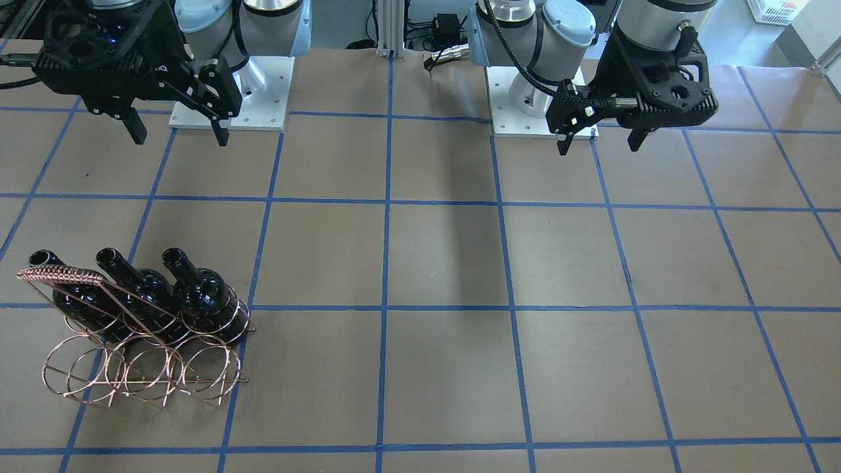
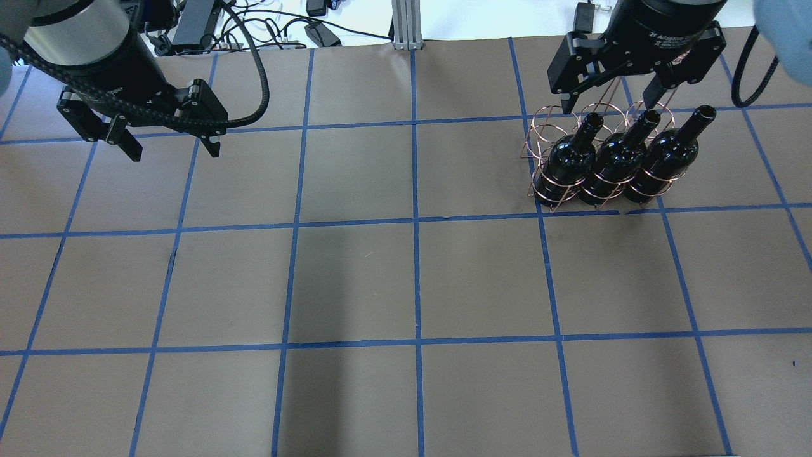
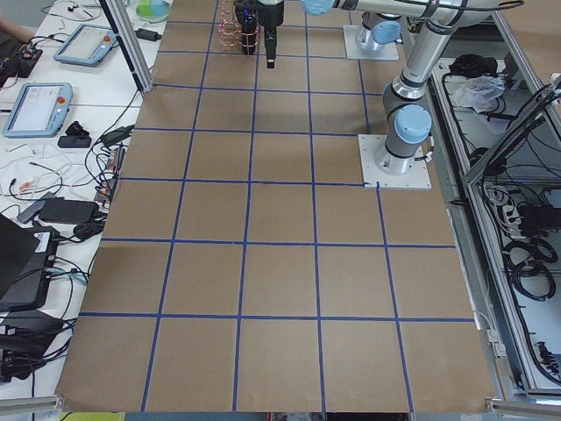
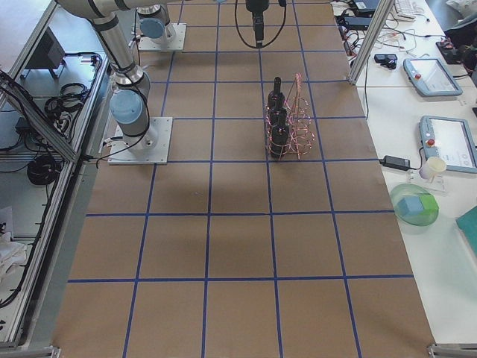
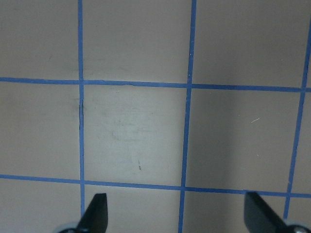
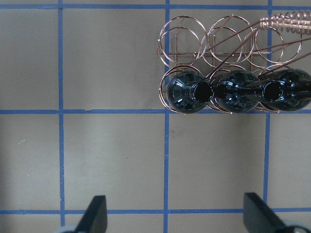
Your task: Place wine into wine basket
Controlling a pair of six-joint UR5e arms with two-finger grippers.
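Front-facing: shows three wine (image 1: 148, 292) slotted necks-up in wine basket (image 1: 131, 374), near left on desk (image 1: 460, 263); right tool (image 1: 181, 135) and left tool (image 1: 599, 146) wide open, empty. Right wrist: looks straight down the mouths. Probably heavy, slick, breakable glass; grip neck under lip.

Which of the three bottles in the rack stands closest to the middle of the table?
The end bottle on the side toward the left hand. The other two stand farther out, toward the coiled handle.

Silver links (image 1: 663, 16), pale-blue joint caps (image 1: 568, 20), matte black left pincer (image 1: 598, 148) and right pincer (image 1: 181, 139), ribbed cable (image 1: 519, 60).
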